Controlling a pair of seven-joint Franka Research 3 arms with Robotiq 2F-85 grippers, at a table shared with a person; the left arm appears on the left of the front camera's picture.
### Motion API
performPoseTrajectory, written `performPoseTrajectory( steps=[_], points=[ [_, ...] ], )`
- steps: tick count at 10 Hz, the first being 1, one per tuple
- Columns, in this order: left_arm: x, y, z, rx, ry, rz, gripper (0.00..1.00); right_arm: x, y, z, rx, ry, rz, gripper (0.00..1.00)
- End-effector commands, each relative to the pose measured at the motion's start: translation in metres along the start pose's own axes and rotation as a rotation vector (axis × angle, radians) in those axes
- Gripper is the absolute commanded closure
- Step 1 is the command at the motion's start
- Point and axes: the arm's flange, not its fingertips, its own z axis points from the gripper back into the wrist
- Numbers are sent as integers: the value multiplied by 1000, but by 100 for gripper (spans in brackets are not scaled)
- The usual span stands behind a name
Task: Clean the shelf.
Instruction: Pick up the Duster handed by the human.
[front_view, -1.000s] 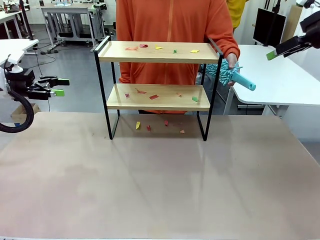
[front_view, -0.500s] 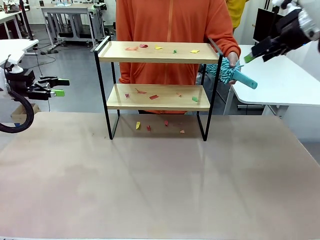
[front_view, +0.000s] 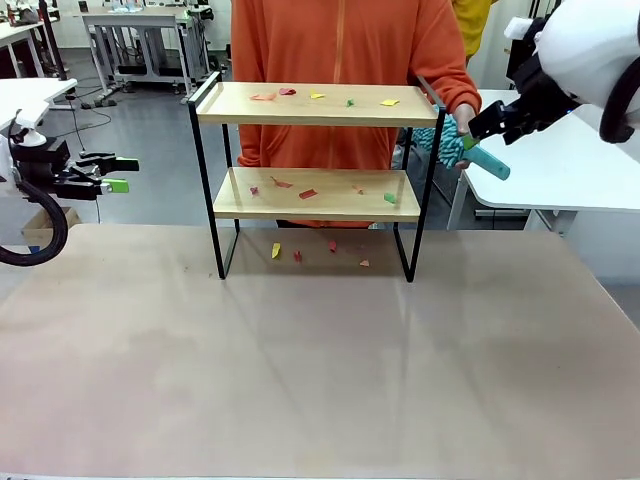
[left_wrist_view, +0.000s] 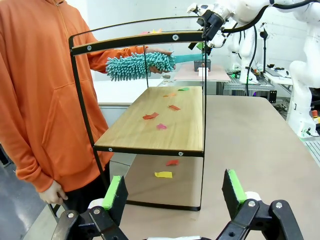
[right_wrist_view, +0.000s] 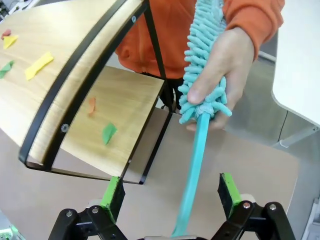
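Currently, right gripper (right_wrist_view: 171, 191) jaws stand apart astride the duster (right_wrist_view: 196, 145) handle, at 3 o'clock of the shelf (front_view: 230, 102); left gripper (left_wrist_view: 175, 192) likewise apart.

Matt light wood boards in black metal were noted on the shelf (front_view: 320, 115); fluffy cloth and a smooth plastic handle were seen on the duster (right_wrist_view: 205, 35)

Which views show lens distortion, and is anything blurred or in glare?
Front view: even light, soft sheen on the table, the shelf lines straight. Left wrist view: the wide lens bows its top rail. Right wrist view: frame bowed too; the duster is sharp.
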Motion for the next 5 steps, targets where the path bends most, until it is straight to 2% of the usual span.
performPoseTrajectory(
  steps=[1, 5],
  points=[
    [1, 0, 1, -1, 4, -4, 0, 0, 1, -5, -37, 33, -22, 0],
    [1, 0, 1, -1, 4, -4, 0, -5, -4, -22, -63, 78, -44, 0]
  ],
)
